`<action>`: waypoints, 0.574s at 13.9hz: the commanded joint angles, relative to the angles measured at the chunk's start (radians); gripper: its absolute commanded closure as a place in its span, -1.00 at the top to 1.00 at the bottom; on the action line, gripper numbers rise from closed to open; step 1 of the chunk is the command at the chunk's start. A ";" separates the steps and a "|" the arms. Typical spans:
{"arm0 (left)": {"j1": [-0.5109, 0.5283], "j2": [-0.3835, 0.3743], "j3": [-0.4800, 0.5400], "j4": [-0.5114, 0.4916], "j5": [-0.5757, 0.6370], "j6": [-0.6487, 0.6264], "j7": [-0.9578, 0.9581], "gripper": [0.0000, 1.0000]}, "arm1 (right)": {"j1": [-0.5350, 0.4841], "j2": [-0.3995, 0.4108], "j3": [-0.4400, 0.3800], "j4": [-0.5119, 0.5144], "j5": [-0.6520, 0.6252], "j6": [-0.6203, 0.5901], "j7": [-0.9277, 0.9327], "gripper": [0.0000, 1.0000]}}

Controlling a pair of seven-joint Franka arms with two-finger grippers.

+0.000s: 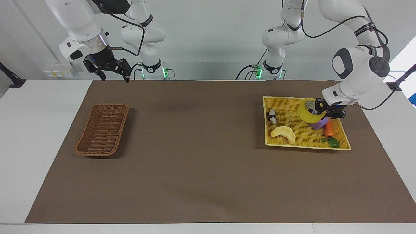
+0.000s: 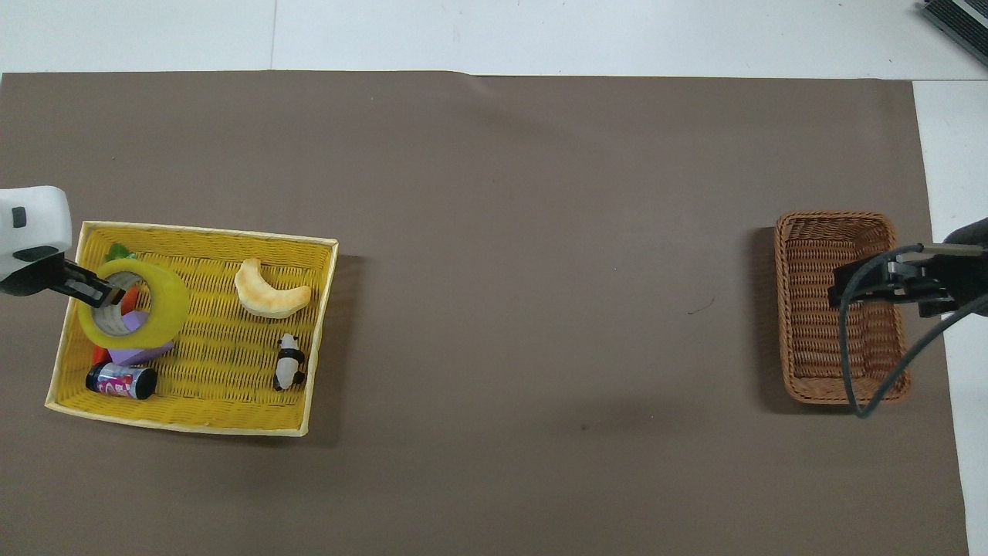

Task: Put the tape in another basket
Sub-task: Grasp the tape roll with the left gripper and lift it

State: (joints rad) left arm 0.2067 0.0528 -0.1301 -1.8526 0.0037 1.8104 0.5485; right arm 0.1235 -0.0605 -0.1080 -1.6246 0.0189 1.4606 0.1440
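The tape [image 1: 308, 112] is gripped by its wall in the left gripper [image 1: 320, 109] and held raised over the yellow tray [image 1: 307, 145]; the basket [image 1: 102, 129] lies well apart, toward the right arm's end, under the waiting right gripper [image 1: 112, 72] (spread wide, nothing in it). One tape, one basket and one tray are counted

A: Facing cam?
B: High, across the table [image 1: 19, 136], looking back at both arm bases along the top edge. Wide shot.
A: Overhead?
B: High above the robots' end, steeply down and forward; only arm ends show.
A: Overlap?
B: Brown mat [image 1: 201, 162], yellow tray [image 2: 185, 421], wicker basket [image 2: 837, 220]; half a turn apart.
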 commanded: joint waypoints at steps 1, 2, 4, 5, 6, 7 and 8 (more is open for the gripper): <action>0.011 -0.004 -0.006 0.087 -0.005 -0.045 -0.148 -1.00 | -0.016 -0.015 0.008 -0.011 0.021 0.009 -0.027 1.00; 0.013 0.001 -0.006 0.111 -0.005 -0.045 -0.191 -1.00 | -0.016 -0.015 0.008 -0.011 0.021 0.009 -0.029 1.00; 0.010 0.007 -0.008 0.136 -0.002 -0.045 -0.296 -1.00 | -0.016 -0.015 0.008 -0.011 0.021 0.009 -0.027 1.00; 0.002 0.007 -0.008 0.136 -0.001 -0.046 -0.353 -1.00 | -0.016 -0.015 0.008 -0.011 0.021 0.009 -0.029 1.00; -0.007 0.006 -0.008 0.130 0.001 -0.048 -0.404 -1.00 | -0.016 -0.015 0.008 -0.011 0.021 0.009 -0.029 1.00; -0.012 0.004 -0.008 0.125 0.001 -0.049 -0.430 -1.00 | -0.016 -0.015 0.008 -0.011 0.021 0.009 -0.029 1.00; -0.012 0.004 -0.008 0.125 0.001 -0.057 -0.441 -1.00 | -0.016 -0.015 0.008 -0.011 0.021 0.009 -0.029 1.00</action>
State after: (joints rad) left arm 0.2031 0.0536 -0.1402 -1.7453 0.0039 1.7863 0.1606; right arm 0.1235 -0.0605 -0.1080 -1.6246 0.0189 1.4606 0.1440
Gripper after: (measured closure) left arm 0.780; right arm 0.000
